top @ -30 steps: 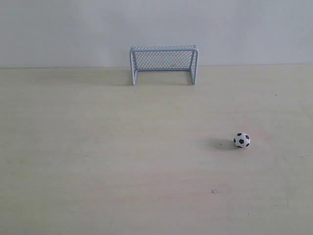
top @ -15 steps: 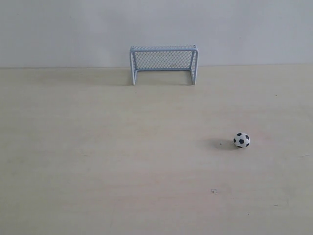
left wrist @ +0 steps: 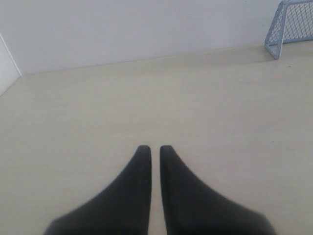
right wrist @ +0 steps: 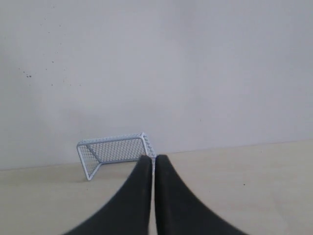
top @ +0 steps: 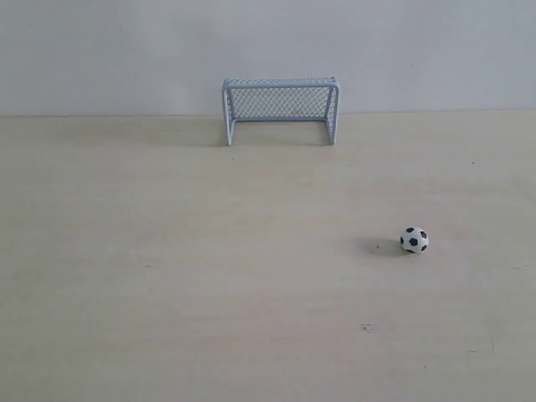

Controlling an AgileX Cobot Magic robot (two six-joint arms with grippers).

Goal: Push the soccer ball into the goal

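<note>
The soccer ball [top: 414, 239], tiny and white with black patches, rests on the pale table to the right of centre in the exterior view. The pale blue-grey goal [top: 280, 110] stands at the table's far edge against the wall, its mouth facing the front. Neither arm shows in the exterior view. In the left wrist view my left gripper [left wrist: 151, 148] is shut with nothing in it, and a corner of the goal [left wrist: 289, 25] shows far off. My right gripper [right wrist: 152, 158] is shut and empty, with the goal [right wrist: 113, 153] beyond its tips. The ball is hidden in both wrist views.
A white wall [top: 268, 50] runs behind the table [top: 209, 251]. A small dark speck [top: 366, 327] marks the surface near the front.
</note>
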